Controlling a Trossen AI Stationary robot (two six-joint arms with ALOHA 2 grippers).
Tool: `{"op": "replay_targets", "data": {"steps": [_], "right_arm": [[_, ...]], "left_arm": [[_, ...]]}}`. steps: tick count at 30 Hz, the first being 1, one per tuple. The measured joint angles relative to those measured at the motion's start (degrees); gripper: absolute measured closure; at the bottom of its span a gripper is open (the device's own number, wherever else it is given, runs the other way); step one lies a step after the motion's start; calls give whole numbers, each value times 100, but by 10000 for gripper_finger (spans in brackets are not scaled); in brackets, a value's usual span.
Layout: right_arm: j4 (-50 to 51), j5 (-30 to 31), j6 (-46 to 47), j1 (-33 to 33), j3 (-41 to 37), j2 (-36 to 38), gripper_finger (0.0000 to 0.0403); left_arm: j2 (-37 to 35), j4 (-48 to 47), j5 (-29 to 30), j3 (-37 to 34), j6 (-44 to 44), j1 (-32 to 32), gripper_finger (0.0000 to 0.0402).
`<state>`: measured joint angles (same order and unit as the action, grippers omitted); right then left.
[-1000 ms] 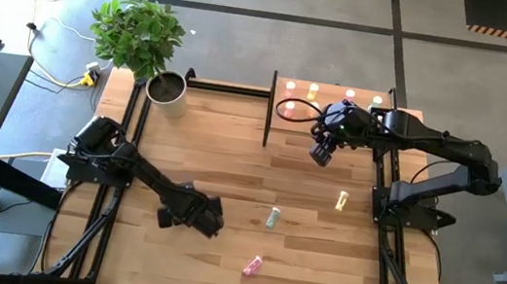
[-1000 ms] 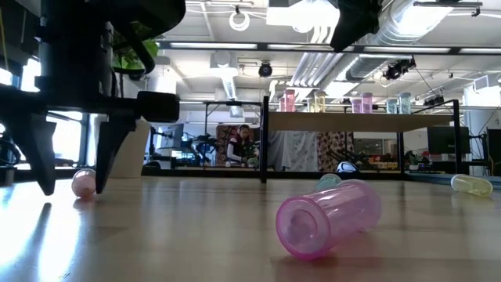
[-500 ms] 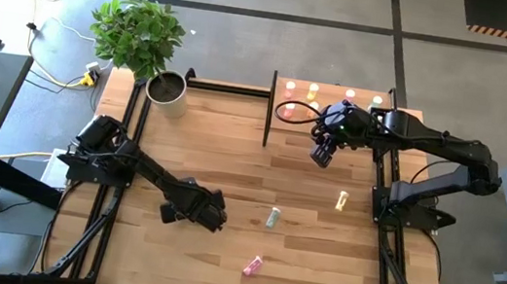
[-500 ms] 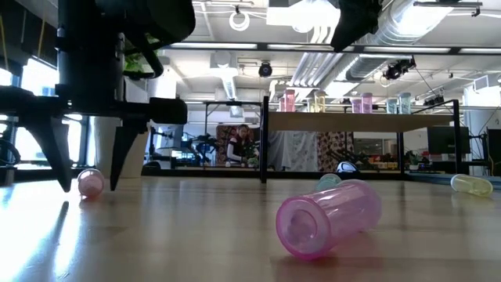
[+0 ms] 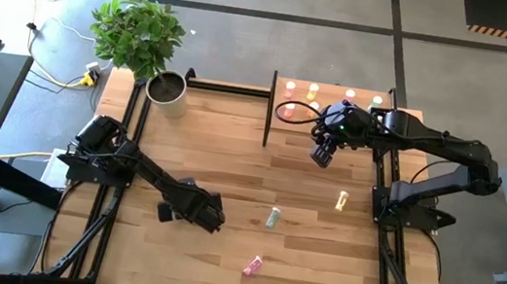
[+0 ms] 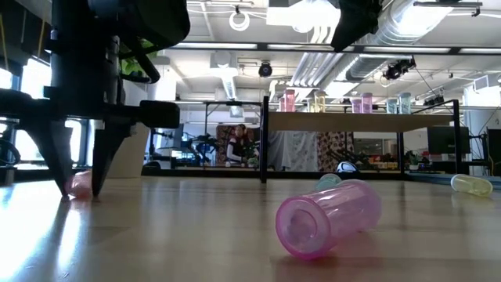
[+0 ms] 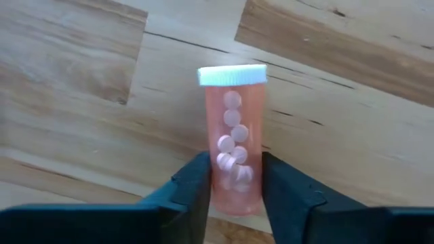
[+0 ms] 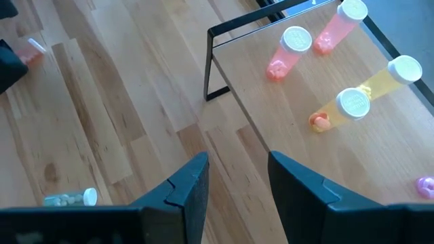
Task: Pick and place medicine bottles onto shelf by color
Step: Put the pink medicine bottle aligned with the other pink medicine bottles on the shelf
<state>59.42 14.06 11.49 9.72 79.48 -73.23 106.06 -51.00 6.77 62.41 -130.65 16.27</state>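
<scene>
Left gripper: your fingers pinch the orange-red bottle lying on the table
Right gripper: jaws apart — nothing held, above the shelf edge

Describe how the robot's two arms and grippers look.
Both arms are black, jointed and slim, on black frames at the table's sides. The left gripper and right gripper each have two dark, flat, angular fingers. A black cable loops beside the right arm's wrist.

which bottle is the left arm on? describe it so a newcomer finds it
On the striped tabletop, follow the left gripper down. Between its fingers lies an orange-pink bottle with a white cap, pills inside; the loose bottle nearest the left arm.
</scene>
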Motion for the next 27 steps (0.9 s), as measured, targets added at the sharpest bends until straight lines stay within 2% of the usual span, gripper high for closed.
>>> {"op": "replay_targets", "data": {"steps": [5, 11, 19, 27], "right_arm": [[-2, 0, 0, 0, 0, 0, 261], [-23, -99, 40, 1, 0, 0, 261], [-278, -742, 326, 0, 0, 0, 261], [-623, -1205, 1189, -5, 4, 3, 256]], "left_arm": [[-2, 4, 6, 0, 331, 0, 320], [-72, 179, -17, -10, 1207, -2, 311], [-381, 698, 406, 188, 3251, -86, 310], [-913, 1167, 951, 188, 5346, -467, 310]]}}
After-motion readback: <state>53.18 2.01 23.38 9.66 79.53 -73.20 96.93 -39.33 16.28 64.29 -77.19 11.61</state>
